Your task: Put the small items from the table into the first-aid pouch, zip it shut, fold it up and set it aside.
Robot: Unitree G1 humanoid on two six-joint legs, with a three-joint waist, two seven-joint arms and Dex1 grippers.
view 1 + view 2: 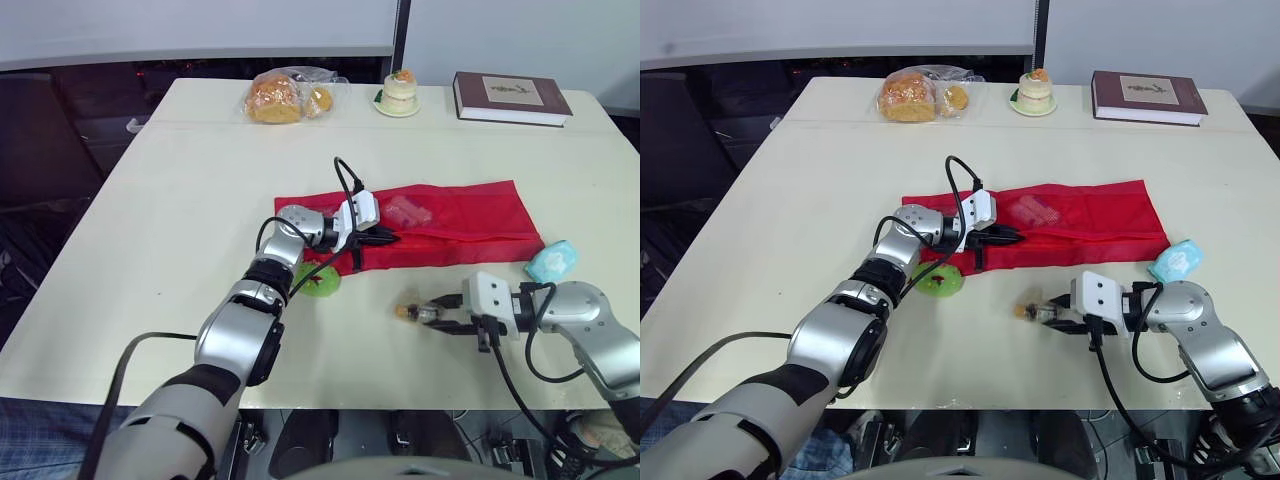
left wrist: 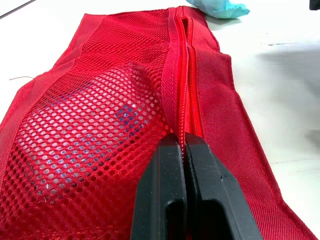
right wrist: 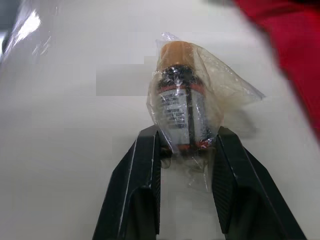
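Near the table's (image 1: 180,330) front edge, the right gripper (image 1: 432,316) pinches a small plastic-wrapped bottle (image 3: 181,107) by its base, probably to carry it to the pouch. Farther in, the left gripper (image 1: 385,238) is clamped tight on the zipper seam (image 2: 186,75) at the left end of the red mesh first-aid pouch (image 1: 460,222), likely steadying its mouth. The pouch lies flat mid-table with something pale already inside.

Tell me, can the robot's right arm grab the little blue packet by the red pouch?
Probably not right now. Its right fingers are closed around a small wrapped bottle. The blue packet lies uncovered beside the red pouch, close to that arm, so it looks reachable once the bottle is dropped.
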